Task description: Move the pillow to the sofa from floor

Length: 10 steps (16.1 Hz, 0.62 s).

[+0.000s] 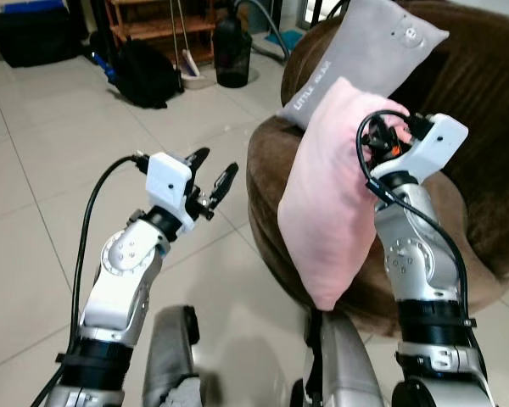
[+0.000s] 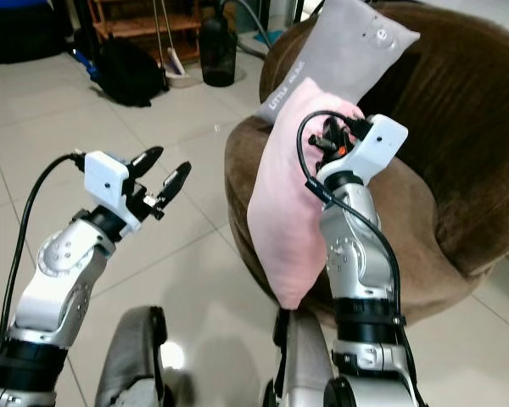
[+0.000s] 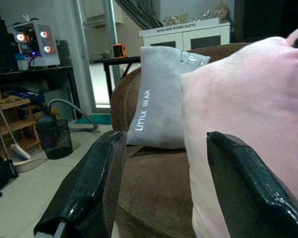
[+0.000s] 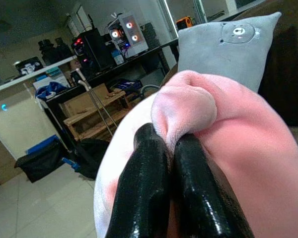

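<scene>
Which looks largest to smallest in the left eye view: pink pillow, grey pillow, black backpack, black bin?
1. pink pillow, nearest the camera
2. grey pillow
3. black backpack
4. black bin, farther off, so true size is unsure

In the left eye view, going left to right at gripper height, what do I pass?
Left gripper, open over the tiled floor → pink pillow hanging against the brown sofa → right gripper pinching the pillow's top corner.
</scene>
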Tool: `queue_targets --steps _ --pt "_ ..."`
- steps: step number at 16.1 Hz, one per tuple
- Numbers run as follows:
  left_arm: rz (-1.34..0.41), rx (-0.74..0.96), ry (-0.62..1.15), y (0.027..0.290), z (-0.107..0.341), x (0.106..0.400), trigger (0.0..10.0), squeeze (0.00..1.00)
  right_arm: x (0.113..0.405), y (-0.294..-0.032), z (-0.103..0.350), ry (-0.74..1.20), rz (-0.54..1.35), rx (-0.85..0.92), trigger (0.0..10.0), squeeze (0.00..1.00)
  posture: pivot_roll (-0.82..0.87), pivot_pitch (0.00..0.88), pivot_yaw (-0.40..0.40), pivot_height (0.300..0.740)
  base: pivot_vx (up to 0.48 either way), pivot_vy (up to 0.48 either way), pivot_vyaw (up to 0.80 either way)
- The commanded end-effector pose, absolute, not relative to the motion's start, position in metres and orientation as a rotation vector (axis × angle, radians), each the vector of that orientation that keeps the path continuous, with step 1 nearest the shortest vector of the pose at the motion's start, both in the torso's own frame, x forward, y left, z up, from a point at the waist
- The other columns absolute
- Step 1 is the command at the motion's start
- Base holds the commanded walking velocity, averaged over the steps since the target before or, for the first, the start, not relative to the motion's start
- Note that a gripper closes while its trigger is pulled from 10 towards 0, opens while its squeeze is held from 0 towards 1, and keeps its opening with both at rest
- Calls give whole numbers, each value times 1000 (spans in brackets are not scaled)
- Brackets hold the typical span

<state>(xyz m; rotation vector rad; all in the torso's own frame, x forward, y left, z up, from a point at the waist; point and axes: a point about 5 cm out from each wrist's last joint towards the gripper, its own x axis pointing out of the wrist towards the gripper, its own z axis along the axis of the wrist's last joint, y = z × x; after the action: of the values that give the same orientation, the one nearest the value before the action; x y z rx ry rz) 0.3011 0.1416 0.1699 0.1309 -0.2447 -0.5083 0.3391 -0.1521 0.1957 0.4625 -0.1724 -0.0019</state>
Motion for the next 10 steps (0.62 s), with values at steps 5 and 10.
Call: queue_targets --steps 5,10 --pt "-448 189 -211 141 163 303 10000 0 334 -155 201 -182 -14 425 10000 0 94 20 -63 625 0 0 0" --pt "-439 236 -205 139 159 297 10000 0 321 -157 200 -203 21 324 10000 0 91 26 -76 675 0 0 0"
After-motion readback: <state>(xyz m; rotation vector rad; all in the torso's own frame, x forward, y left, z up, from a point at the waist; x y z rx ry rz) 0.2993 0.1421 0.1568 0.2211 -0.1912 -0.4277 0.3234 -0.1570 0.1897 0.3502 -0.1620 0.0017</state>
